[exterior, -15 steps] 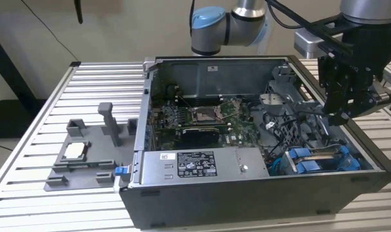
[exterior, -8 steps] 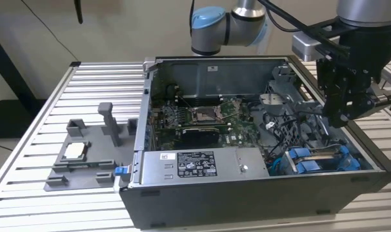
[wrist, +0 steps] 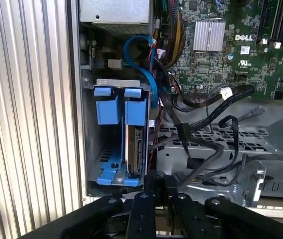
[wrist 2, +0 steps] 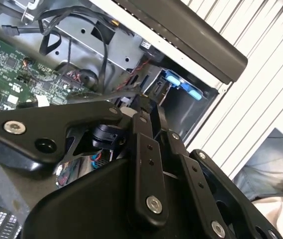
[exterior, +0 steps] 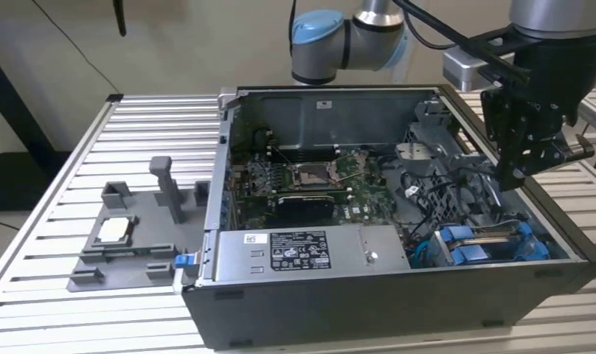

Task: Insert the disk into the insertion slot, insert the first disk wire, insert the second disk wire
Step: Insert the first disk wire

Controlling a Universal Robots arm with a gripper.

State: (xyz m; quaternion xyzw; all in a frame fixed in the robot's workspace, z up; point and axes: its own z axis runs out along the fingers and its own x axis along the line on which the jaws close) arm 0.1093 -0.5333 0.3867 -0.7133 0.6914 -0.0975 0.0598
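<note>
The gripper [wrist: 160, 178] was held with fingers narrow (nearly touching). Just beyond the fingertips, the disk [wrist: 135, 145] was seen seated in the insertion slot [wrist: 90, 149].

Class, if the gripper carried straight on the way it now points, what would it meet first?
Most likely the loose black cables draped over the perforated metal bracket, beside the disk seated in the insertion slot. Depth is unclear, so the gripper might reach the bracket first.
</note>
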